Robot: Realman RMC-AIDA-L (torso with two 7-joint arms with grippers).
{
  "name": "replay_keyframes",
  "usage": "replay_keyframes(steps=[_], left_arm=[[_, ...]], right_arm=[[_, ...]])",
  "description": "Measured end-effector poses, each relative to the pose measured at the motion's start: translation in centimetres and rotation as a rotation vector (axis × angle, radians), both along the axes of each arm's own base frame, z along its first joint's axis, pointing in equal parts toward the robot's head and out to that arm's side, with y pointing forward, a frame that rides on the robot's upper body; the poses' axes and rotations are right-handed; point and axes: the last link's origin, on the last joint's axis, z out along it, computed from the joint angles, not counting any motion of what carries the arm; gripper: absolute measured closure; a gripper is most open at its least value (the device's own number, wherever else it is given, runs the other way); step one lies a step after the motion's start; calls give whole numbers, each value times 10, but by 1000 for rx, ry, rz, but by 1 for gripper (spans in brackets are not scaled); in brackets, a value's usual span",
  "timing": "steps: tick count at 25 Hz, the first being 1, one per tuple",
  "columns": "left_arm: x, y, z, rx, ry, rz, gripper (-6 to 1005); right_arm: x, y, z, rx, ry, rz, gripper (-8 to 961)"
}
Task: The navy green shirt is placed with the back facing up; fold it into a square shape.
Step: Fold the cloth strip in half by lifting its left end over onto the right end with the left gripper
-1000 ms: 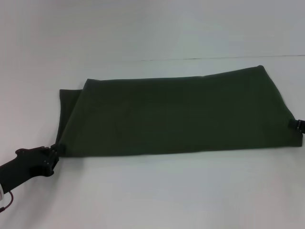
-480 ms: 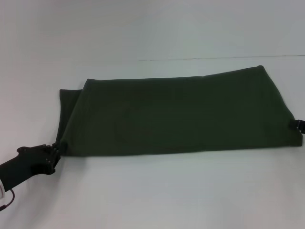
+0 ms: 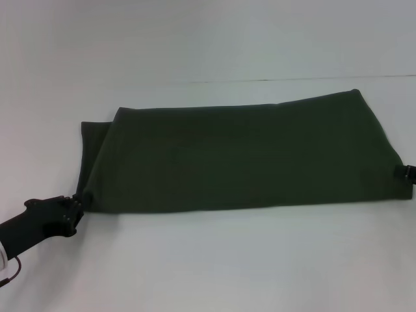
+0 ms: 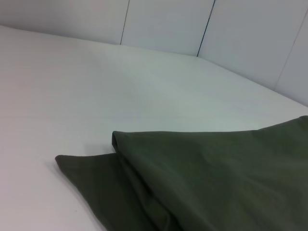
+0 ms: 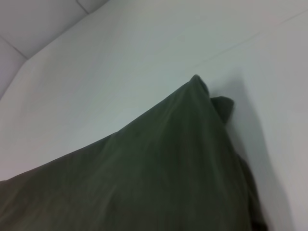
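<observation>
Setting: white desk (image 3: 208, 260) under a pale wall, bare apart from the garment and two arms.

Head view, garment: the navy green shirt (image 3: 240, 159) lies flat as a long band, plain side up, its long axis running left to right across the desk; a narrower under-layer pokes out at its left end.

Head view, left gripper (image 3: 77, 207): sits at the band's near-left corner, touching the cloth edge; whether its jaws pinch the fabric or stand spread, I cannot tell.

Head view, right gripper (image 3: 406, 172): only a black tip shows at the band's near-right corner, against the hem; jaw state cannot be told.

Left wrist view: the shirt fills the lower part of the picture, a folded edge and the under-layer flap lying on the desk; no jaws visible.

Right wrist view: a pointed corner of the shirt rises slightly off the desk, with a small tab of cloth behind it; no jaws visible.

Key relation: each arm stands at one short end, so judging by this, squaring up means carrying one end along the long axis towards the other; neither arm is nearer the middle.
</observation>
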Motion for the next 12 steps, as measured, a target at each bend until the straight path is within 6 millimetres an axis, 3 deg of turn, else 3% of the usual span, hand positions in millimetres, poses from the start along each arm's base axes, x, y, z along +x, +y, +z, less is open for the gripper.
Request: replay_keyframes(steps=[12], left_arm=[[1,1,0,0,0,-2,962]], right_arm=[[1,-3,-6,-5,9,-12,433]])
